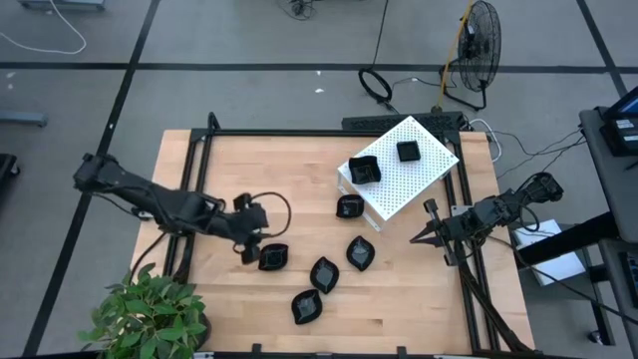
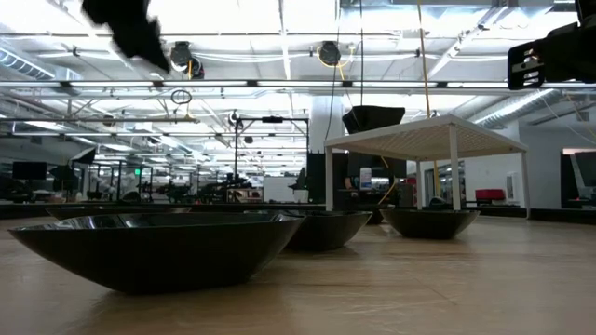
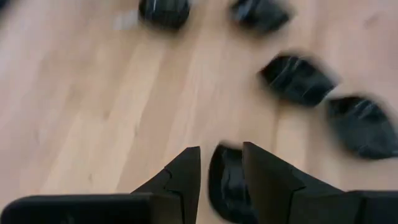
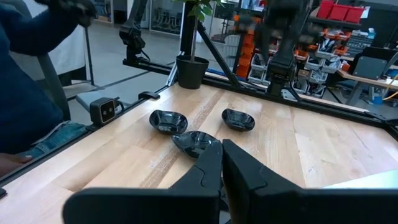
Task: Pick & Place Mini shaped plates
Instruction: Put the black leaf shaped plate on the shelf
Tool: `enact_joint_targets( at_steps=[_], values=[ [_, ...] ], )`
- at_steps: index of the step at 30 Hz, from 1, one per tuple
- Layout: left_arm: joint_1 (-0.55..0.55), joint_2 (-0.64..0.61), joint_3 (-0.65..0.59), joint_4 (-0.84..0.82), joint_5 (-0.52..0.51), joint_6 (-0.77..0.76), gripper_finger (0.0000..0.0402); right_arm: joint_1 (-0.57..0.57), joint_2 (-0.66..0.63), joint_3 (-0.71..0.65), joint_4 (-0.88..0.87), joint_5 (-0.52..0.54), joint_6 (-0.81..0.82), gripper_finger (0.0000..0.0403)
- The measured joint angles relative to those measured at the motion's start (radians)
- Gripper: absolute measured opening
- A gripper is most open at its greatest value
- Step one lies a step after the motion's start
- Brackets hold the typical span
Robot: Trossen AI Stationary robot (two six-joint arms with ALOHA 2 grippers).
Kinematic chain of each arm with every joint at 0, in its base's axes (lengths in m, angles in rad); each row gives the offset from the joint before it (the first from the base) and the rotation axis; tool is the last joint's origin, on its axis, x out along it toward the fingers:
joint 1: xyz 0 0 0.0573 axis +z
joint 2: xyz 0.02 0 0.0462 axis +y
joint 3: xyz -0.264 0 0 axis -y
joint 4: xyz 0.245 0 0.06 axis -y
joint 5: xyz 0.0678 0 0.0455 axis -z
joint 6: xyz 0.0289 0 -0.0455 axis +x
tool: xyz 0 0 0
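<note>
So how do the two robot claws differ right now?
The left gripper is out over the table, fingers parted above a small black dish. The right gripper hangs at the table's right edge beside the white box, fingers shut and empty. Both are dark, two-fingered claws.

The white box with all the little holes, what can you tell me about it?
The white box is a flat slab dotted with small holes, turned at a slant near the table's far right corner. In the low view it stands on thin white legs like a tiny table. Two small black dishes sit on top. Another dish lies on the wood right by its edge; whether they touch is unclear. Neither arm touches the box.
</note>
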Motion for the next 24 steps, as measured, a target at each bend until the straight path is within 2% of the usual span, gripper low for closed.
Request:
enact_joint_targets(
  at_steps=[6,11,16,24],
  values=[
    [0.036,0.002,-0.189,0.069,0.007,-0.172,0.0124,0.000,0.000,0.000,0.000,0.000,0.000,0.0000],
    [0.071,0.002,-0.317,0.201,0.093,-0.187,0.0124,0.000,0.000,0.000,0.000,0.000,0.000,0.0000],
    [0.061,0.002,-0.432,0.395,0.111,-0.176,0.0124,0.000,0.000,0.000,0.000,0.000,0.000,0.0000],
    [0.034,0.009,-0.544,0.516,0.155,-0.261,0.0124,0.000,0.000,0.000,0.000,0.000,0.000,0.0000]
  ],
)
